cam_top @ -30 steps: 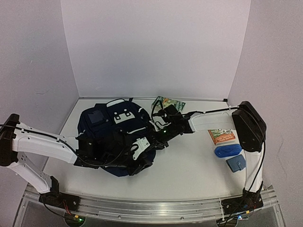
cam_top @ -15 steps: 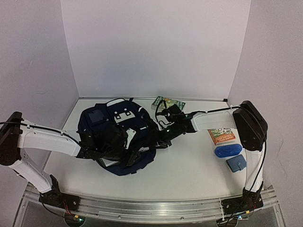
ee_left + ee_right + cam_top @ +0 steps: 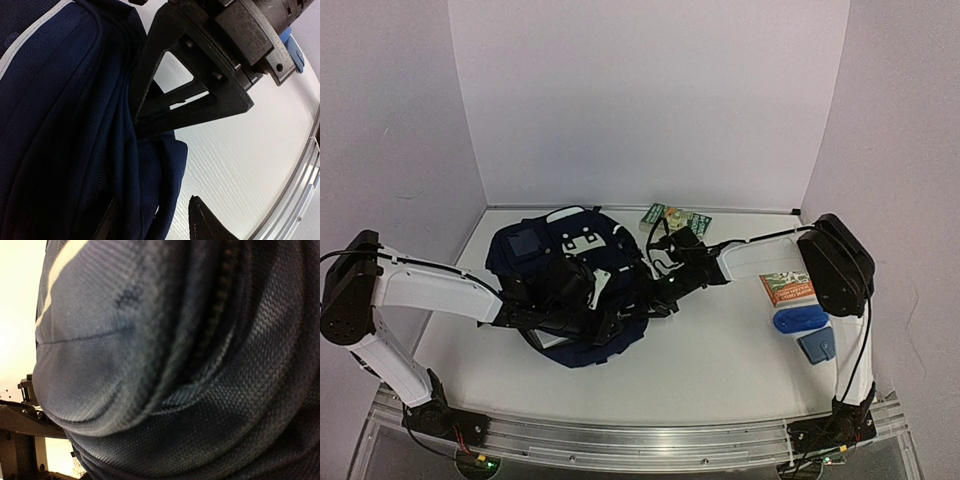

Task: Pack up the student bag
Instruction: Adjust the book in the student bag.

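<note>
1. Near right: a small blue pouch (image 3: 818, 345) is the item closest to me on the table (image 3: 720, 355). Just beyond it lies a brighter blue oblong case (image 3: 799, 319), and beyond that an orange-covered booklet (image 3: 787, 288). All three lie well apart from the bag.

2. Centre-left: the student bag (image 3: 570, 285) lies flat on the table, left of centre. Its white patch (image 3: 582, 243) faces the far side and its rounded end faces me. Both arms reach in over it from opposite sides.

3. Left gripper (image 3: 165, 161): I read the jaws as released and standing apart. The two fingers are side by side, with the navy fabric of the bag's edge between them. One fingertip stands clear above bare table. Nothing is clamped between them.

4. Right gripper (image 3: 658, 300): it sits against the bag's right side. Its own wrist view is filled with navy fabric at close range, so I cannot tell how its jaws stand.

5. Far: a green printed packet (image 3: 676, 217) lies at the table's far edge, just beyond the bag's far right corner.
</note>
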Tool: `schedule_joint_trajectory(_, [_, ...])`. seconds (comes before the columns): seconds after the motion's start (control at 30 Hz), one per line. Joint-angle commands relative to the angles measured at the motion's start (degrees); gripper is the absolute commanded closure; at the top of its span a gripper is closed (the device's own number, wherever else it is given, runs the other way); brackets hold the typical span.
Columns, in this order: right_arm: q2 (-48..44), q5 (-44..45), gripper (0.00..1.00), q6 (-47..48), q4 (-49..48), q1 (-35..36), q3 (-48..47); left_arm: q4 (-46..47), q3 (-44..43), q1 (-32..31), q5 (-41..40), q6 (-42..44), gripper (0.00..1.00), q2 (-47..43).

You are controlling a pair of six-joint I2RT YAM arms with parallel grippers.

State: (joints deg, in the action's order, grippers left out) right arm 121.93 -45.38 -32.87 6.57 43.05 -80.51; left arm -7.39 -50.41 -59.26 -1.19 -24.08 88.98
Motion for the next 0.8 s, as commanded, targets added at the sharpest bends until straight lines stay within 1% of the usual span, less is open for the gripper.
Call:
schedule_joint_trajectory(0.0, [0.0,1.8,0.57,-1.1,-4.4,-0.2,-1.0,0.5,-2.0,-3.1,0.2,1.2,0.47,-7.1])
schedule_joint_trajectory(0.1, [-0.5,1.7,0.56,-1.2,-4.7,-0.2,-1.0,-3.4,-2.6,-5.9,-3.4,2.9,0.43,-10.8])
schedule_joint_trajectory(0.17, [-0.7,1.6,0.56,-1.5,-4.9,-0.2,-1.3,-6.1,-3.4,-7.4,-4.0,3.4,0.41,-11.9])
schedule_joint_trajectory(0.23, [-0.9,1.6,0.55,-2.0,-5.2,-0.2,-1.5,-7.6,-4.4,-8.0,-2.9,3.4,0.38,-11.5])
schedule_joint_trajectory(0.37, [-0.4,1.5,0.5,-2.8,-5.6,-0.2,-2.3,-8.4,-7.0,-8.0,-1.1,3.4,0.35,-7.6])
schedule_joint_trajectory(0.5, [-0.1,1.2,0.49,-3.7,-6.0,-0.2,-3.5,-9.2,-10.0,-6.7,-1.3,2.4,0.34,-2.3])
schedule_joint_trajectory(0.6, [-0.1,1.1,0.49,-4.3,-6.1,-0.2,-4.3,-10.1,-12.2,-4.6,0.4,0.9,0.34,0.0])
schedule_joint_trajectory(0.77, [0.5,0.9,0.48,-5.1,-6.1,-0.2,-4.7,-12.4,-14.2,-2.6,-0.8,-1.0,0.33,3.3])
